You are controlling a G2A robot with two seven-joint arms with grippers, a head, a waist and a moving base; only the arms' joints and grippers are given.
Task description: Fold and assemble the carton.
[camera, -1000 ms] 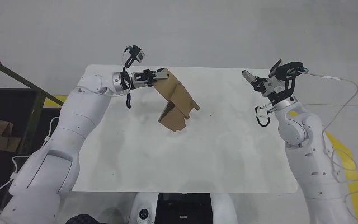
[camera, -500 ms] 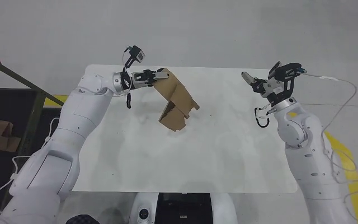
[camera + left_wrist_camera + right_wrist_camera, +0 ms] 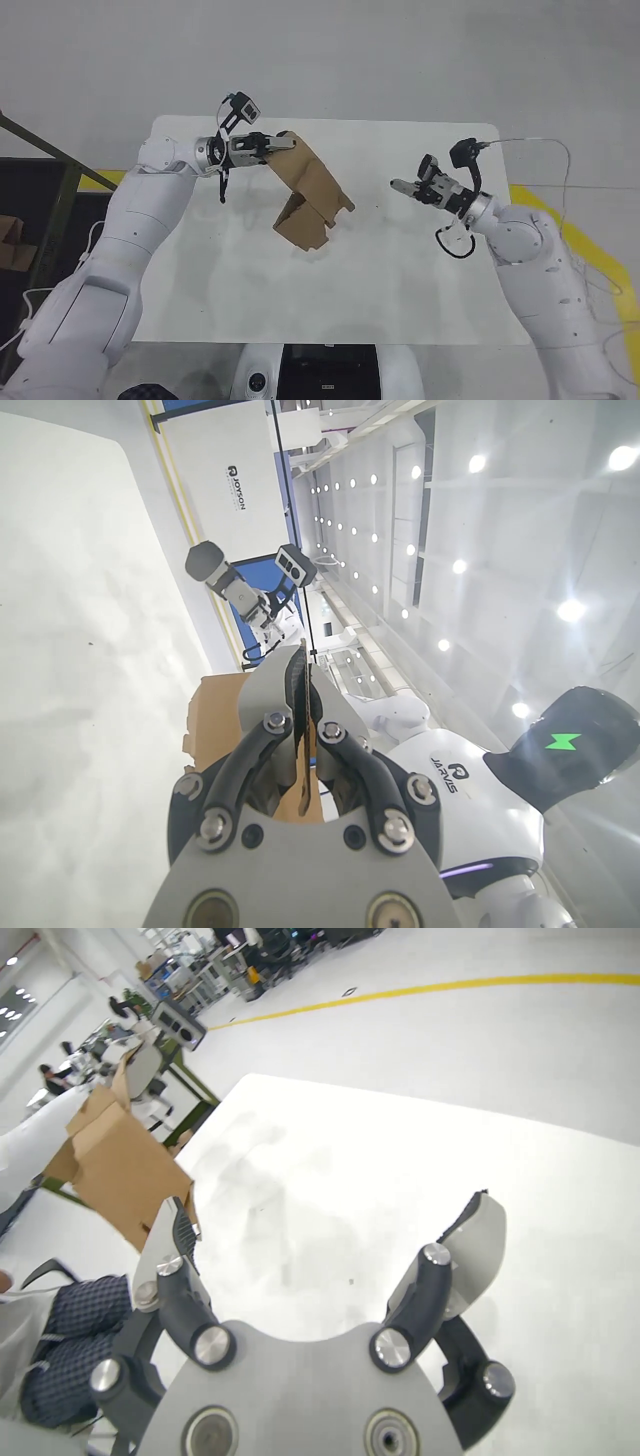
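The left jaws are pinched shut on the edge of a carton (image 3: pixel 220 710) flap, with the card sandwiched between both pads (image 3: pixel 292 680). In the top view this grip sits close to the far edge of the tabletop (image 3: pixel 400 290), toward its far-left corner. From there the carton (image 3: pixel 312 185) slants down toward the middle, half-opened, with loose flaps at its lower end. I cannot tell whether that lower end touches the tabletop. The left arm (image 3: pixel 165 158) comes in over the far-left corner. In the left wrist view, bare tabletop (image 3: pixel 75 600) lies beside the carton.

The right jaws stand wide apart and hold nothing. Their fingers (image 3: pixel 172 1223) frame a stretch of bare tabletop (image 3: pixel 400 1153). In the top view these fingers (image 3: pixel 402 185) hang over the tabletop right of centre, pointing toward the carton and apart from it. In the right wrist view the carton (image 3: pixel 125 1168) shows just past one finger, a broad brown face with flaps raised at its far end. The right arm (image 3: pixel 520 235) crosses in from the right edge.
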